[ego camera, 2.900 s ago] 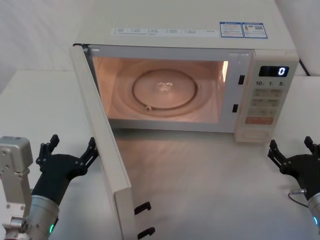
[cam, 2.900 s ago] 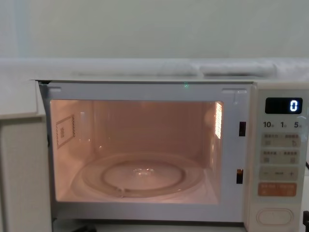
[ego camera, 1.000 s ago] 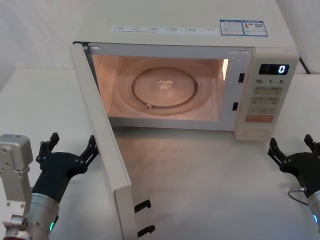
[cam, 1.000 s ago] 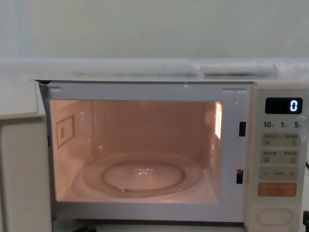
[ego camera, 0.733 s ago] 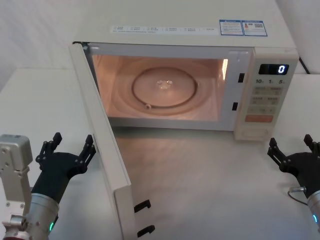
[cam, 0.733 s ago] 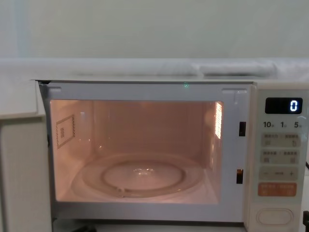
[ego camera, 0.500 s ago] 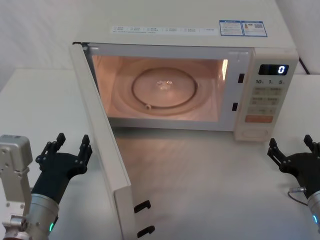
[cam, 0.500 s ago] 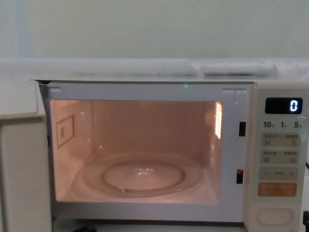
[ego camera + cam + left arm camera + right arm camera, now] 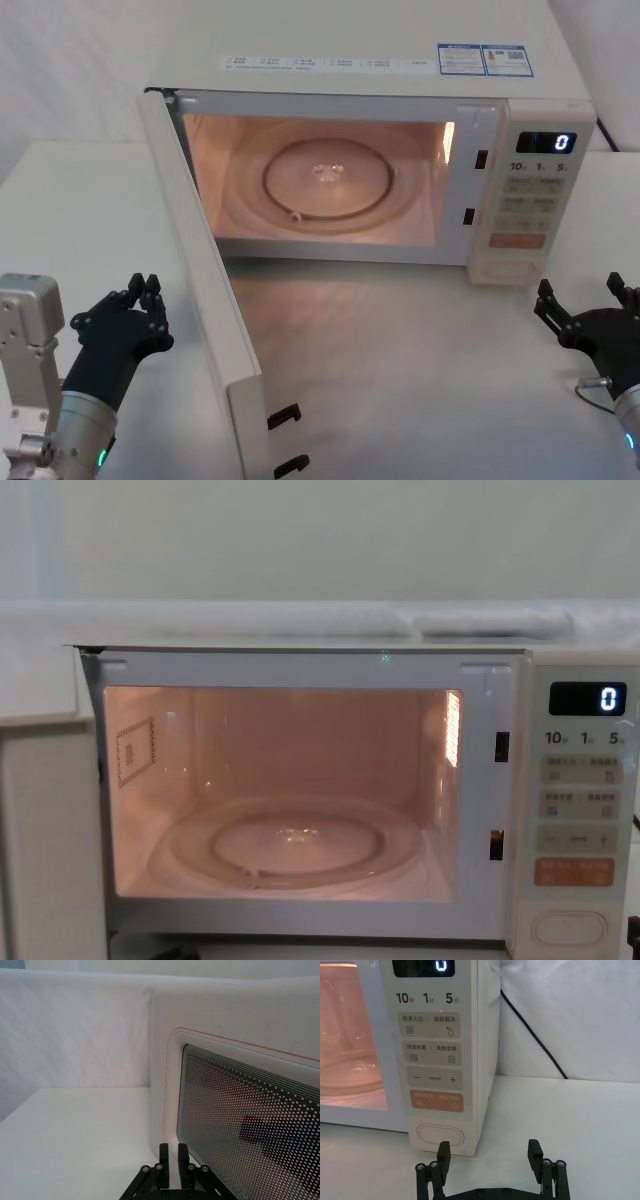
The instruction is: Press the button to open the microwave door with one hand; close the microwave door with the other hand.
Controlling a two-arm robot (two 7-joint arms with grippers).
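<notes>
The microwave door [image 9: 205,290] stands swung wide open toward me at the left, and the lit cavity with its glass turntable [image 9: 328,178] is exposed. My left gripper [image 9: 143,288] hovers low, just outside the door's outer face [image 9: 240,1110], with its fingers [image 9: 163,1152] drawn together on nothing. The wide cream button [image 9: 441,1135] sits at the bottom of the control panel [image 9: 535,205]. My right gripper [image 9: 489,1152] is open on the table a short way in front of the button [image 9: 509,267], apart from it. In the chest view the button [image 9: 568,927] sits at the lower right.
The microwave [image 9: 350,40] stands at the back of a white table [image 9: 420,370], its display [image 9: 547,142] reading 0. A black power cable [image 9: 530,1030] runs down the wall at the right. Two latch hooks [image 9: 286,440] stick out of the door's free edge.
My left gripper's fingers have closed from spread wide to together beside the door. The door, the microwave and my right gripper have not moved.
</notes>
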